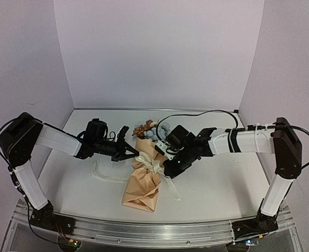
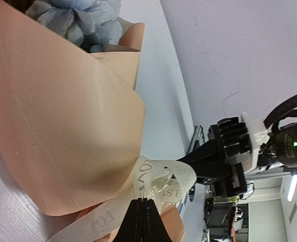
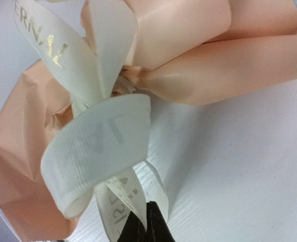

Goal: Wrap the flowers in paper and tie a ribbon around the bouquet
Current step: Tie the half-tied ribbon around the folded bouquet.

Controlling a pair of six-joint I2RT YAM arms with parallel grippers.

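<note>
Top view: bouquet (image 1: 142, 188) lies on table (image 1: 222, 191), ribbon (image 1: 153, 163) round its waist, left gripper (image 1: 134, 154) and right gripper (image 1: 168, 172) flanking. Left wrist: jaws pinch a ribbon loop. Right wrist: jaws pinch a ribbon tail. Tying step; next, probably opposed pulls to tighten.

Robot lab/test cell: white table (image 1: 217, 184) boxed by plain pale walls (image 1: 154, 52), alu rail (image 1: 154, 234) w/ bolted arm bases (image 1: 41, 214), strip light (image 2: 292, 187) in bg room.
</note>
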